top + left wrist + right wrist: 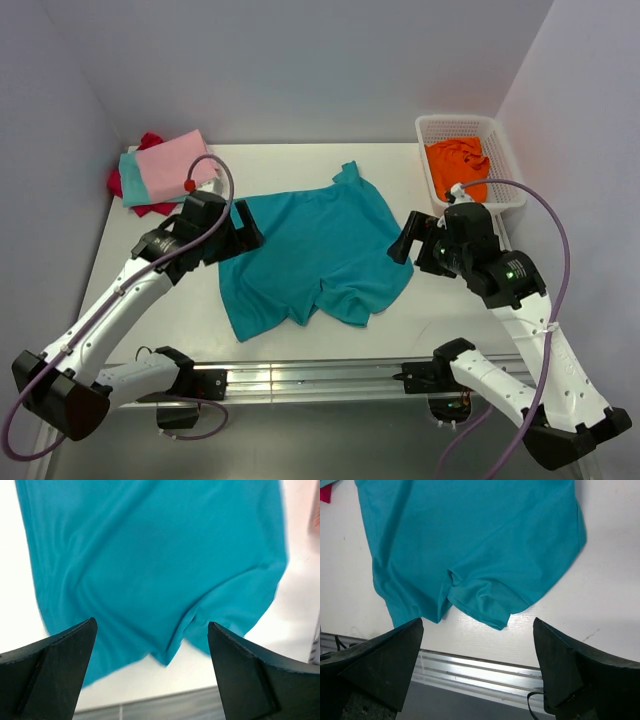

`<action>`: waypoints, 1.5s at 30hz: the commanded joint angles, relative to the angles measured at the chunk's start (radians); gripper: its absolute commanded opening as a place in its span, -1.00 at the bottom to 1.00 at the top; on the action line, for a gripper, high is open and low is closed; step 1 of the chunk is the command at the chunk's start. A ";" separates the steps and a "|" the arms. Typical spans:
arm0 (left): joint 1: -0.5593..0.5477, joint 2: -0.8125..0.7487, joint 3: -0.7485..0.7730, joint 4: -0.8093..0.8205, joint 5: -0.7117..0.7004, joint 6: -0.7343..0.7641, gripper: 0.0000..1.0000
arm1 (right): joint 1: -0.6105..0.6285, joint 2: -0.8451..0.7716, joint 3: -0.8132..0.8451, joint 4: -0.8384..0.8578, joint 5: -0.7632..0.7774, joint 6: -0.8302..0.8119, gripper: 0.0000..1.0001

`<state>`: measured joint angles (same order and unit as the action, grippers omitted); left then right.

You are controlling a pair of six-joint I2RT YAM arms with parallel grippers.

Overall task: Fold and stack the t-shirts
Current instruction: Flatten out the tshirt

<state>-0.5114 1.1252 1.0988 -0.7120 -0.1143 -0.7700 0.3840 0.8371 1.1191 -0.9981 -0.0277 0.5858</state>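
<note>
The teal t-shirt [315, 250] lies spread and rumpled on the white table, one part bunched at its near edge. It fills the left wrist view [150, 565] and the top of the right wrist view [470, 540]. My left gripper [246, 228] is open and empty over the shirt's left edge. My right gripper [402, 243] is open and empty at the shirt's right edge. A folded pink shirt [175, 165] lies on light aqua [133, 182] and red [150, 208] ones at the back left. An orange shirt [458, 165] lies crumpled in the basket.
The white plastic mesh basket [505, 160] stands at the back right, just behind my right arm. A metal rail [320, 378] runs along the table's near edge. White walls close in the left, back and right sides.
</note>
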 commanded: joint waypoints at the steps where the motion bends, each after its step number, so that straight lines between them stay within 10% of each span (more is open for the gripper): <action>1: -0.010 -0.041 -0.076 -0.125 0.053 -0.020 0.99 | 0.007 -0.029 -0.007 -0.008 0.020 -0.003 0.97; 18: -0.027 -0.311 -0.396 -0.215 0.010 -0.354 0.99 | 0.009 -0.125 -0.214 0.026 -0.071 0.111 0.91; 34: -0.398 -0.110 -0.507 -0.204 -0.100 -0.822 0.85 | 0.009 -0.018 -0.105 -0.068 -0.018 -0.047 0.89; 45: -0.432 0.010 -0.499 -0.201 -0.228 -0.907 0.80 | 0.007 -0.024 -0.058 -0.123 0.026 -0.103 0.89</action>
<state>-0.9379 1.1160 0.5701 -0.9203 -0.2626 -1.6287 0.3840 0.8326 1.0183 -1.0908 -0.0322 0.5167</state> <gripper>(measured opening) 0.904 0.947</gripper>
